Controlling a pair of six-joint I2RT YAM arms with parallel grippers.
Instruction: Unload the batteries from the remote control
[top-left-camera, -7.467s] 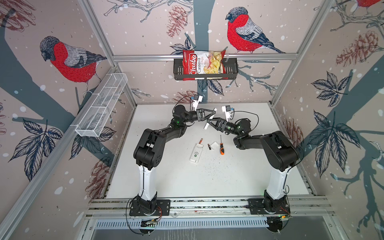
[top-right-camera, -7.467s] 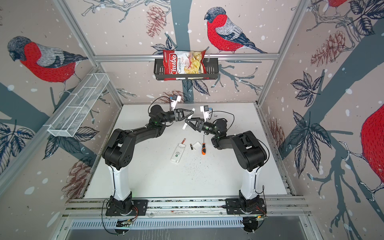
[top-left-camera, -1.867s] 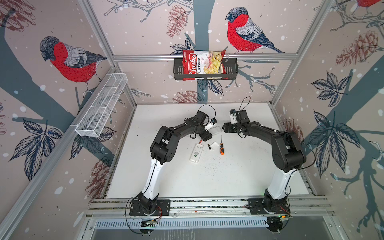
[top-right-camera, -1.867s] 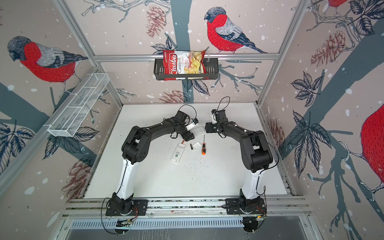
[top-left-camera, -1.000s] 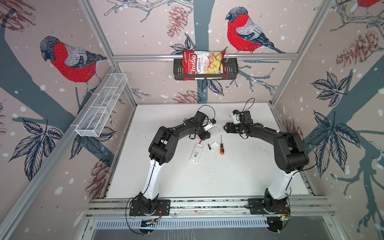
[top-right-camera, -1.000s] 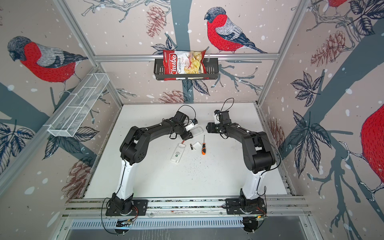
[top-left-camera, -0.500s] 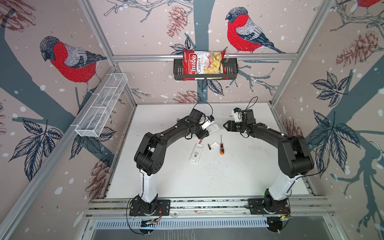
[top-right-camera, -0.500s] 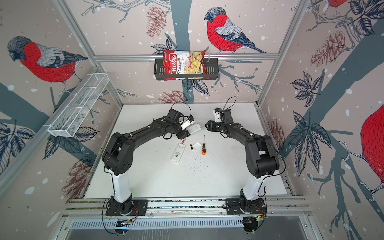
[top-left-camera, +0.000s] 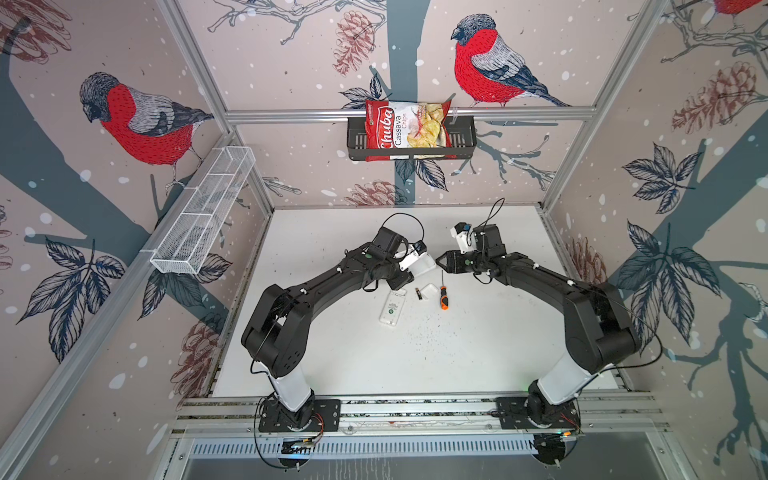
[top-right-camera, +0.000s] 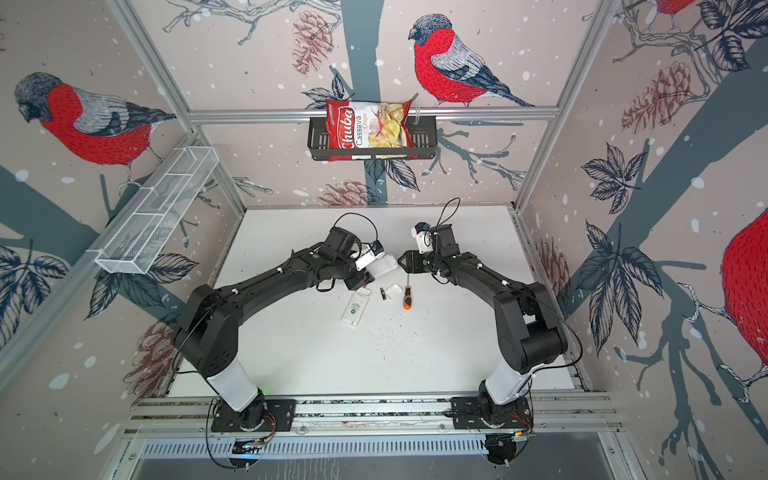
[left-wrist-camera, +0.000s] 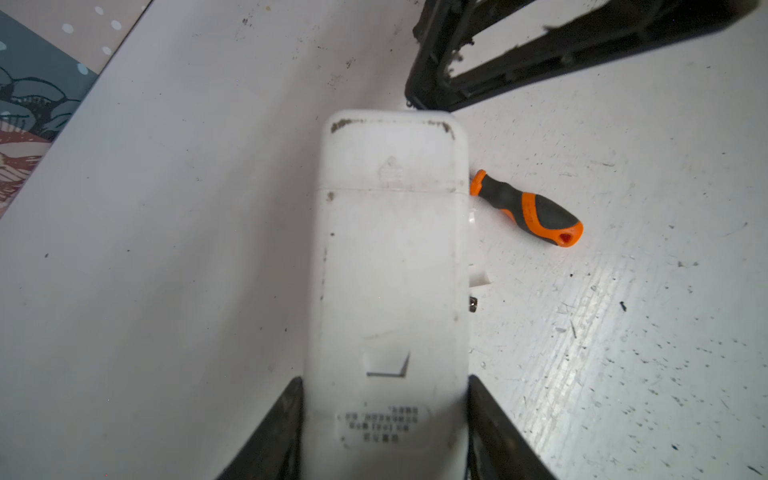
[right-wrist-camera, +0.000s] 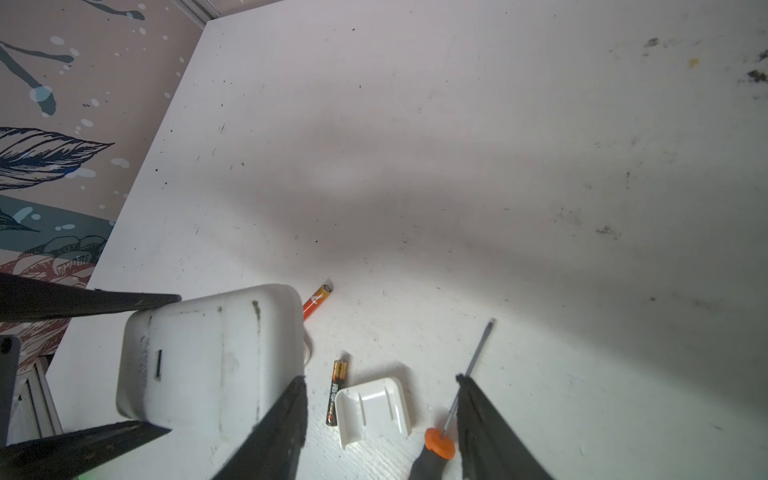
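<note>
A: Currently, left jaws?
B: Clamped on white remote (left-wrist-camera: 390, 270).
A: Right jaws?
B: Apart, empty.
A: Batteries (right-wrist-camera: 337, 392)?
B: On tabletop (right-wrist-camera: 457, 166), right wrist view: one lower centre, beside loose cover (right-wrist-camera: 372, 409); second battery (right-wrist-camera: 318, 299) mid-frame, partly hidden behind remote.

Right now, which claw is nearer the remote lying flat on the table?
Left. The left claw, gripping a second remote, hangs just beyond the far end of the flat remote; the right claw is farther off, near the screwdriver's tip.
</note>
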